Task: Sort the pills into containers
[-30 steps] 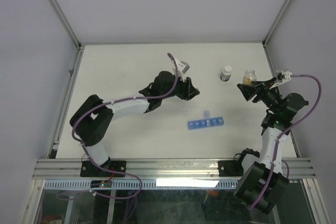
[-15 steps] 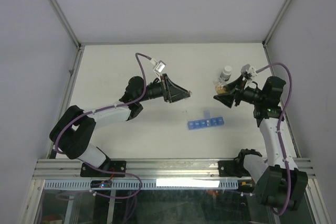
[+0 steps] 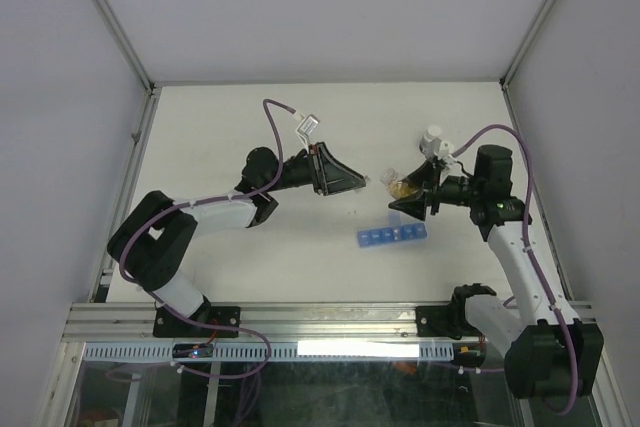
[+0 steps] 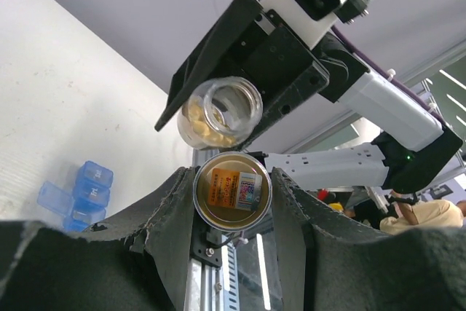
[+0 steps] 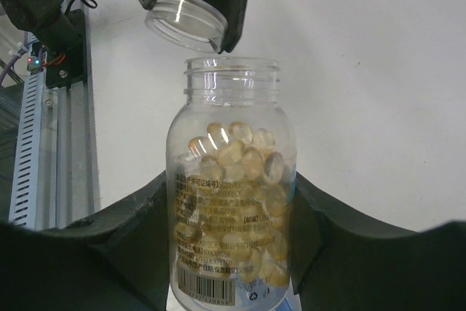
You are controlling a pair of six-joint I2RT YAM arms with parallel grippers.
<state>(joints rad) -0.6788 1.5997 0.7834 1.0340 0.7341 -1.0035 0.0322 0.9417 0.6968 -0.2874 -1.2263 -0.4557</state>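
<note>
My right gripper (image 5: 231, 196) is shut on a clear bottle (image 5: 231, 180), open at the top and about half full of pale amber pills (image 5: 244, 158). In the top view that bottle (image 3: 399, 185) lies tilted, its mouth pointing left, just above the blue containers (image 3: 392, 236). My left gripper (image 4: 232, 193) is shut on the bottle's round cap (image 4: 232, 189), whose gold inside carries an orange sticker. The left gripper (image 3: 350, 183) hangs a short way left of the bottle's mouth. The containers (image 4: 76, 198) show at the lower left of the left wrist view.
A small white-capped bottle (image 3: 432, 139) stands behind the right gripper. The metal rail (image 3: 330, 319) runs along the table's near edge. White walls and frame posts close in the table on the other three sides.
The right gripper has carried the bottle left from near the white-capped bottle and tipped it over the containers. The left gripper, with the cap, turned and shifted slightly.
</note>
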